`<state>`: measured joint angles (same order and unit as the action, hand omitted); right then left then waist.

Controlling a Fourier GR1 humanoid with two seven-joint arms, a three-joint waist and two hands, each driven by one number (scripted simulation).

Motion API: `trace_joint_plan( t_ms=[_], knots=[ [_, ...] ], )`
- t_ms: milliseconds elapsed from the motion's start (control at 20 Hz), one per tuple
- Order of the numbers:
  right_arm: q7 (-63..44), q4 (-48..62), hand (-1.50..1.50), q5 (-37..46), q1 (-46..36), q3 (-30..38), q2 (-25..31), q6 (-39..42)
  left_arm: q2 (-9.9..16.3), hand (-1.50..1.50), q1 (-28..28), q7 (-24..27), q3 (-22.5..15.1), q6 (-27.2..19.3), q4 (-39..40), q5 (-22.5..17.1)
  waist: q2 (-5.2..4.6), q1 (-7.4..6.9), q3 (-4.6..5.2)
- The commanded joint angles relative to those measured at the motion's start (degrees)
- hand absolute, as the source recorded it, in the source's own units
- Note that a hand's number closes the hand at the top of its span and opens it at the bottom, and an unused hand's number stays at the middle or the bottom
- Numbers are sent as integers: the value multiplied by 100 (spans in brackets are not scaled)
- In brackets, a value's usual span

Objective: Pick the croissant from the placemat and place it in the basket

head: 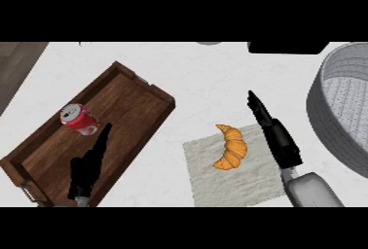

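Observation:
A golden croissant (231,148) lies on a pale grey placemat (230,177) near the middle of the white counter. My right hand (275,133) hovers just right of the croissant, fingers straight and pointing up the view, not touching it. The grey woven basket (338,107) stands at the right edge, partly cut off. My left hand (90,165) is closed above the wooden tray at the lower left, fingers straight.
A dark wooden tray (129,104) with handles lies slanted at the left, holding a red soda can (79,118) standing upright. A dark object (284,47) sits at the counter's far edge. A wooden surface (16,63) borders the upper left.

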<state>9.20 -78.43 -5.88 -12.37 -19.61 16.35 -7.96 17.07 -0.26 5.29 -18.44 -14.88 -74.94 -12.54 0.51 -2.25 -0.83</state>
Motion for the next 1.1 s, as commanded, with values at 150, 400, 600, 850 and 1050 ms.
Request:
trace_joint_plan(
  t_ms=[150,400,600,850,1050],
  knots=[
    [-514,62,150,315,21,943,317,-1169,394,0,-278,61,932,-150,-341,88,-32,246,81],
    [648,-372,150,887,-117,874,-480,-2265,632,0,-957,-679,1232,16,-517,-169,-49,232,76],
    [-438,227,-150,2332,-189,626,-1019,-4262,696,0,-1076,-843,1275,-22,-580,-172,-42,207,101],
    [-2393,437,-150,3679,-448,853,-517,-4819,836,0,-924,-954,1263,-102,-733,-31,31,278,133],
    [-3783,429,-150,4039,-374,606,-69,-3325,840,0,-881,-961,1296,-112,-685,-29,64,372,161]
  ],
)
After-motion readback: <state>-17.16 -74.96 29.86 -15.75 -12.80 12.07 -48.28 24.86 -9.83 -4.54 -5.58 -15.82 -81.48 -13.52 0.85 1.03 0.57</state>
